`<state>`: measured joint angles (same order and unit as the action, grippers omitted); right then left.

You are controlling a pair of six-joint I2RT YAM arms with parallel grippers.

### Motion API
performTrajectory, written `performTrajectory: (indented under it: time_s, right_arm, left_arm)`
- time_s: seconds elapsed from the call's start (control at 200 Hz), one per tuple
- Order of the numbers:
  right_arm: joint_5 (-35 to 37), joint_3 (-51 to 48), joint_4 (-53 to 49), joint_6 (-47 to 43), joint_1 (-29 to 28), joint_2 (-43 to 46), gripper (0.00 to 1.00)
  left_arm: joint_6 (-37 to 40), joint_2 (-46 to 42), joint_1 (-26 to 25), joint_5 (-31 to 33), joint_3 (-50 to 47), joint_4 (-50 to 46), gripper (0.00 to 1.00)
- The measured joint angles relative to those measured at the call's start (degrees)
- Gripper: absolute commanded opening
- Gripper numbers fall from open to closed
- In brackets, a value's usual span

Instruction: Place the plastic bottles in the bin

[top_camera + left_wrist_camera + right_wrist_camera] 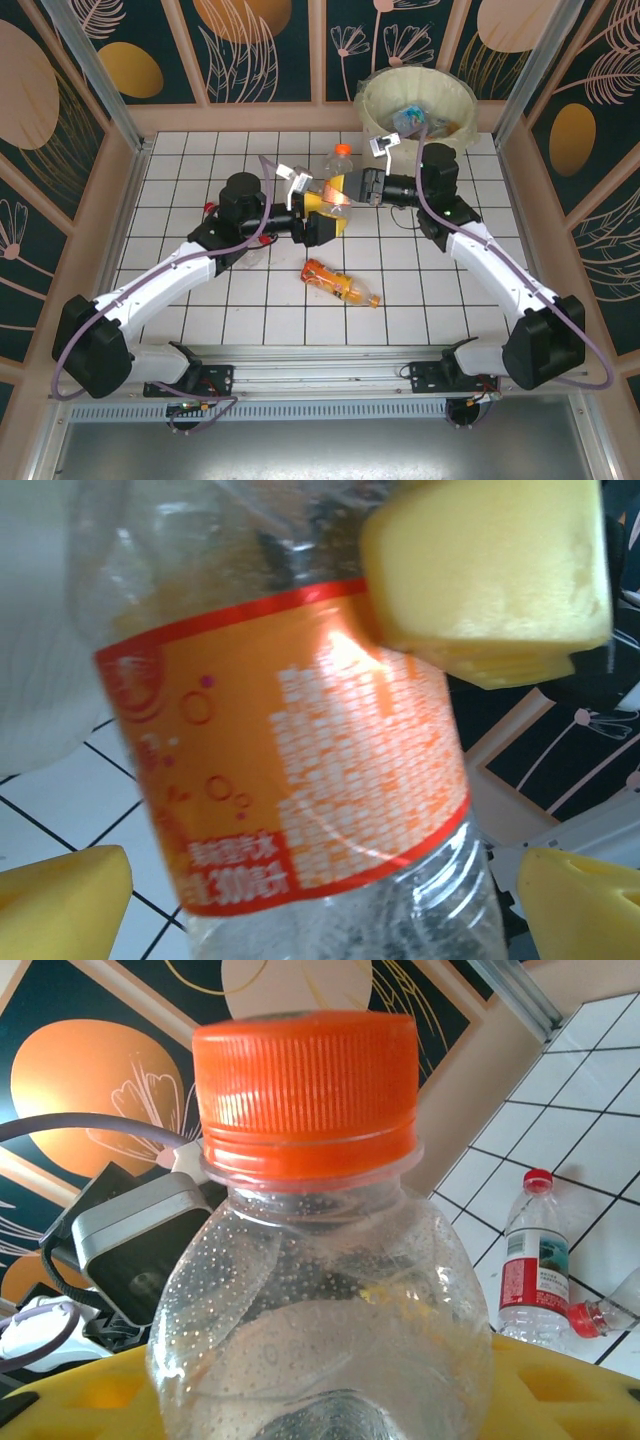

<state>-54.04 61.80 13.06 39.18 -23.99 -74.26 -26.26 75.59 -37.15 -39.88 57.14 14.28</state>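
Because the orange-labelled bottle (pixel 300 770) is empty, thin-walled clear plastic, treat it as very light, springy and easily dented. The glossy wall is probably slippery as well. Take hold across the labelled mid-body, where the sides run straight. Avoid the tapered shoulder, from which pads could slide off, and use only moderate squeeze, since the wall will buckle.

Position: the bottle hangs above the tiled table (pixel 200 160) at mid-table, between the two grippers, with its cap (pixel 305 1080) toward the far edge. It is near the bin (pixel 372 100) in the far right corner but not over it.

Left gripper (pixel 320 905): jaws wide apart. Its yellow pads (pixel 60 905) stand either side of the bottle's lower end, clear of the wall, and it grips nothing.

Right gripper (pixel 347 187): appears clamped on the bottle. One of its yellow pads presses the wall just above the label (pixel 330 680).

Appearance: clear body beaded with droplets inside, ribbed orange cap, orange label edged in red with white print.

A second bottle (pixel 340 283) lies on its side on the table. Others (pixel 412 118) lie in the bin.
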Motion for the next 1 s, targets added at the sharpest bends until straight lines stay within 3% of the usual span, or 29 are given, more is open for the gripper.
performTrajectory:
  time_s: [0.32, 0.52, 1.001]
  right_arm:
    - [12.44, 0.59, -8.81, -7.93, 3.08, 9.18, 0.58]
    - [23.45, 7.78, -16.81, -16.9, 5.44, 9.99, 0.58]
    - [42.21, 27.87, -22.34, -28.68, 11.69, -2.05, 0.58]
  left_arm:
    - [2.32, -7.96, 0.0, 9.88, -0.22, -1.01, 0.98]
    - [2.93, -11.47, 0.0, 16.59, -3.52, -1.27, 0.99]
    - [2.69, -9.38, 0.0, 19.17, -0.5, -8.11, 0.99]
